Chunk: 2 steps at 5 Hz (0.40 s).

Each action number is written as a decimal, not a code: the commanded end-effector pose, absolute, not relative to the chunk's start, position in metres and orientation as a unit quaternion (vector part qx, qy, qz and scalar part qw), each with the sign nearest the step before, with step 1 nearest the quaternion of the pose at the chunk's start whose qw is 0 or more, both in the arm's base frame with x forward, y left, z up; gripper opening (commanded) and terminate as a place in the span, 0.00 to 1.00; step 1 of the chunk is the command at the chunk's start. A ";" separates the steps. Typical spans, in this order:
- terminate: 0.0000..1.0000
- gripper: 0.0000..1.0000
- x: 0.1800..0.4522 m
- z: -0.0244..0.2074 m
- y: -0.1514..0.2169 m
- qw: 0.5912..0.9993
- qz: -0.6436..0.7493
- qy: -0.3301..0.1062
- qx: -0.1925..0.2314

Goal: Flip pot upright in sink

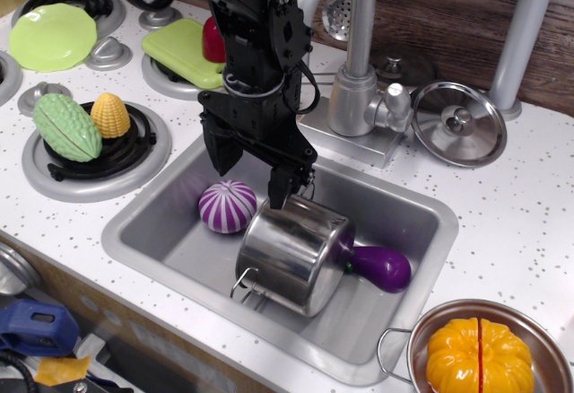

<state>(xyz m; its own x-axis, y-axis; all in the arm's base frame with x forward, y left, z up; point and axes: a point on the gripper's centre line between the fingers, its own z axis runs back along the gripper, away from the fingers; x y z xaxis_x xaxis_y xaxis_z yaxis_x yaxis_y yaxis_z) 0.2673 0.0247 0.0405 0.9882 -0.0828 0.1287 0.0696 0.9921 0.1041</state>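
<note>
steel pot [291,254] tilted in grey sink [421,205], beside purple eggplant [381,267], end effector [256,173] spread open above

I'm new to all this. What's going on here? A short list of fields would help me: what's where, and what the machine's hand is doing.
pot: tilted on its side in the sink, not upright
sink: grey basin set in speckled counter
end effector: above the pot's upper rim, one finger at the rim; grip unclear
striped ball: in sink, left of pot
eggplant: in sink, right of pot
lid: on counter by the faucet
pan with pumpkin: counter, front right
</note>
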 end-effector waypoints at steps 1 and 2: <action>0.00 1.00 0.267 0.041 0.025 0.996 -0.038 -0.067 0.050; 0.00 1.00 0.266 0.044 0.024 0.997 -0.021 -0.059 -0.043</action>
